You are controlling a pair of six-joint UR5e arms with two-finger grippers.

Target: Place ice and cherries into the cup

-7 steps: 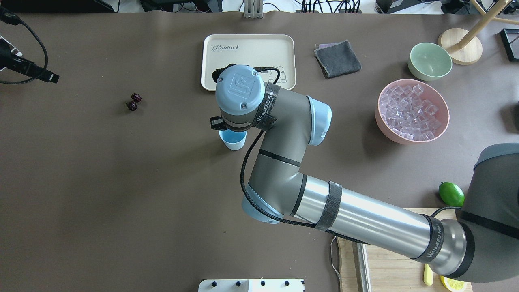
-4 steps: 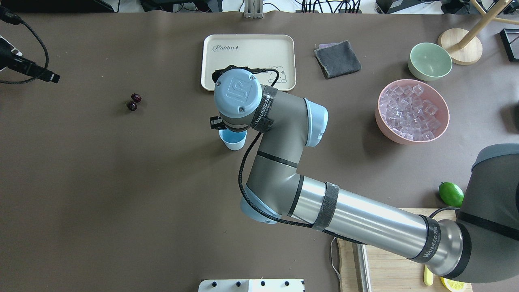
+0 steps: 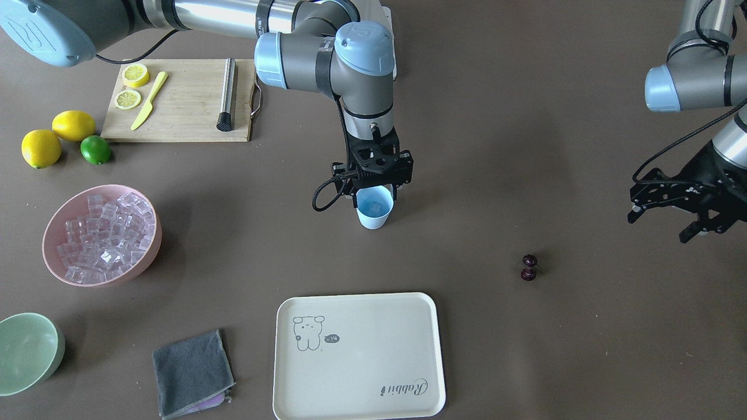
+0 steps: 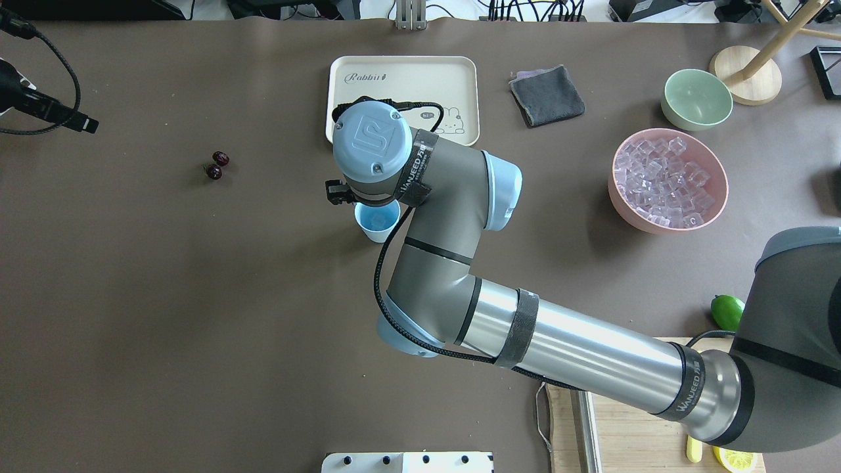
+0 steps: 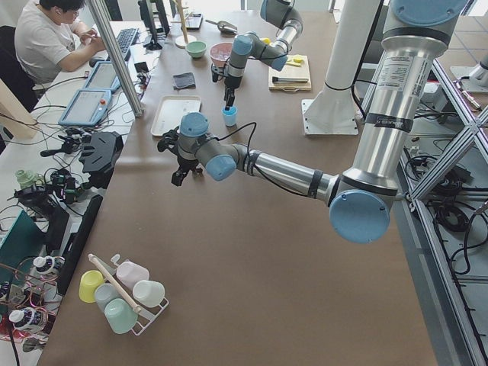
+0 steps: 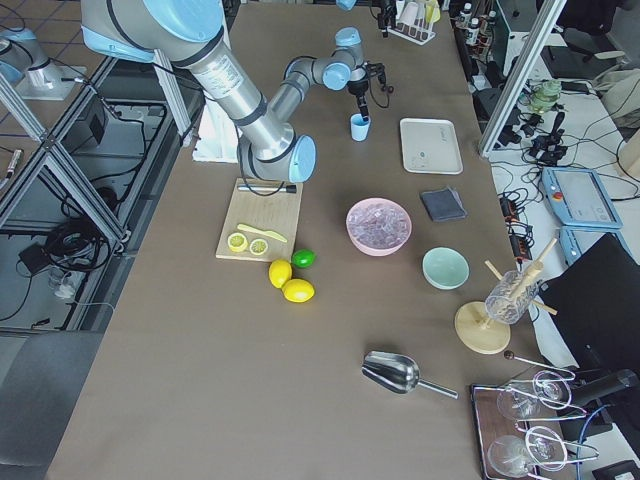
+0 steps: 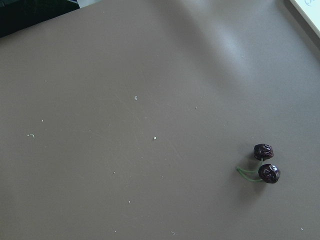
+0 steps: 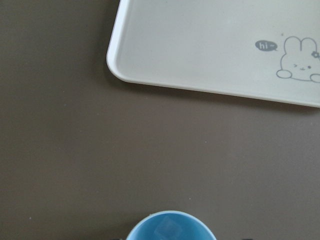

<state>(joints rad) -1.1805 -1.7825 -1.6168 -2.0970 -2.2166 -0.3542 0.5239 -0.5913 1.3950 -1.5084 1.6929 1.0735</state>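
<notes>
The pale blue cup stands mid-table, also in the overhead view and at the bottom edge of the right wrist view. One ice cube lies inside it. My right gripper hangs open just above the cup's rim, empty. More ice fills the pink bowl. The cherries lie on the bare table and show in the left wrist view. My left gripper is open and hovers beside them, apart.
A cream tray lies beyond the cup. A grey cloth and a mint-green bowl sit near the pink bowl. A cutting board with lemon slices, two lemons and a lime are near my base.
My right wrist has shifted a little toward the left of the overhead view, uncovering more of the cup. The cup and cherries have not moved.
</notes>
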